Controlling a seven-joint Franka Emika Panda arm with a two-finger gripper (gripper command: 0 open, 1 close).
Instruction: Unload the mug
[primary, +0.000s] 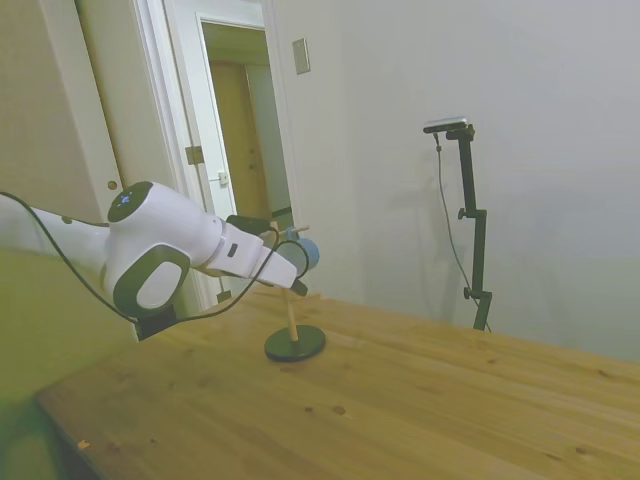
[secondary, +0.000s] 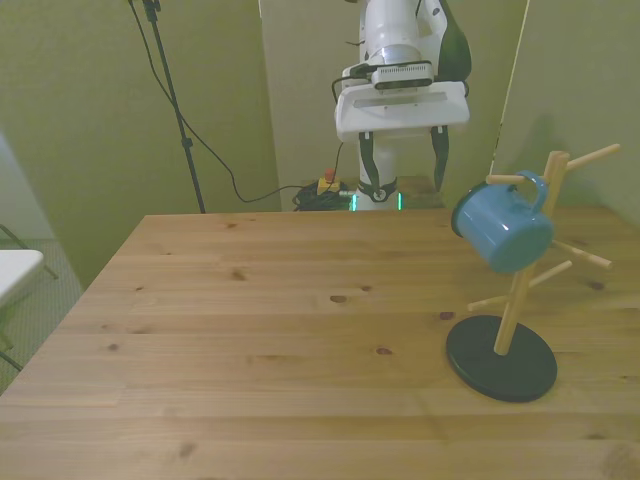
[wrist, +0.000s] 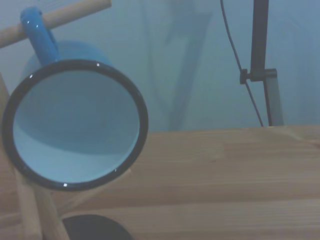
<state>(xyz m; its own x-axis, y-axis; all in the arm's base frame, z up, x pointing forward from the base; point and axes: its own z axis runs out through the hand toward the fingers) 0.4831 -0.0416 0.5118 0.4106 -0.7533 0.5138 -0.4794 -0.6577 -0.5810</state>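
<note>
Close to the wrist camera, the mug (wrist: 75, 125) hangs by its handle on a peg of the wooden rack (secondary: 520, 290), above the worktop (secondary: 280, 340). Unloading has not started. The hand is apart.

Mug (secondary: 501, 229): blue enamel, dark rim, pale blue inside, small loop handle. Hangs by the handle from an upper peg of a wooden mug tree (secondary: 523, 275) with a black round base, at the front view's right on the table (secondary: 250, 330). Body tilted, mouth facing sideways, toward the table's far edge; clear of the tabletop.
</note>
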